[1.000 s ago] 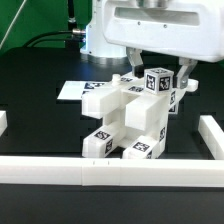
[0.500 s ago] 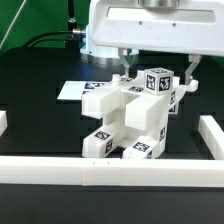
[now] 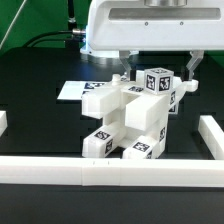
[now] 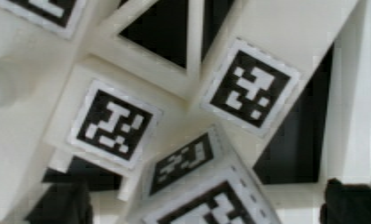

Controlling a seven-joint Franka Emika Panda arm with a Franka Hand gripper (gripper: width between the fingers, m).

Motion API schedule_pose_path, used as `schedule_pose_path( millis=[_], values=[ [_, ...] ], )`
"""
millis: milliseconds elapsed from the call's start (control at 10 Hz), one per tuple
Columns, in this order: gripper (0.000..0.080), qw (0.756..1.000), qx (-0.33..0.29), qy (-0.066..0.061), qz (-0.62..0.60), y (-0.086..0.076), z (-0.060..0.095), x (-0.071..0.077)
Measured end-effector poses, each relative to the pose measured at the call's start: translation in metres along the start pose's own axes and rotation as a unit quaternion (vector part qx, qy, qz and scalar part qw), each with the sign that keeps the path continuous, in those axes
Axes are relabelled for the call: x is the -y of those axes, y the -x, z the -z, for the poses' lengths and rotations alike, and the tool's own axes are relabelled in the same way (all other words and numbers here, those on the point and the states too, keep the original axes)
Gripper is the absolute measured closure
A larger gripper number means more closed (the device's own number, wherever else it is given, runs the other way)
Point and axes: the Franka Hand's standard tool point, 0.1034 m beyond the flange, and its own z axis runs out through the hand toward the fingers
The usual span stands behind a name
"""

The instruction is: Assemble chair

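Observation:
The chair stands as one joined white body with several black-and-white tags, in the middle of the black table. My gripper hangs just above its top, with the fingers spread to either side of the top tagged cube and clear of it. In the wrist view the chair's tagged parts fill the picture. My gripper is open there, with a dark fingertip at each side and a tagged part between them, untouched.
The marker board lies behind the chair on the exterior view's left. Low white border rails run along the front, the right and the left edge. The robot's white base stands behind.
My gripper has opened wider over the top of the chair, no higher than before. The chair has not moved.

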Motion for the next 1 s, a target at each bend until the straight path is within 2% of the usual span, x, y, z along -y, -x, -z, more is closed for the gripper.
schedule_pose_path(
  millis=[200, 400, 600, 800, 1000],
  values=[
    [0.0151, 0.998, -0.002, 0.011, 0.069, -0.0013, 0.0006, -0.0014],
    [0.0176, 0.997, -0.002, 0.011, 0.071, -0.0015, 0.0007, -0.0016],
    [0.0519, 0.997, -0.002, 0.011, 0.071, -0.0015, 0.0008, -0.0017],
    [0.0515, 0.999, -0.002, 0.01, 0.053, -0.0015, 0.0007, -0.0017],
    [0.0515, 1.0, -0.003, 0.009, -0.03, -0.0015, 0.0007, -0.0015]
  ],
)
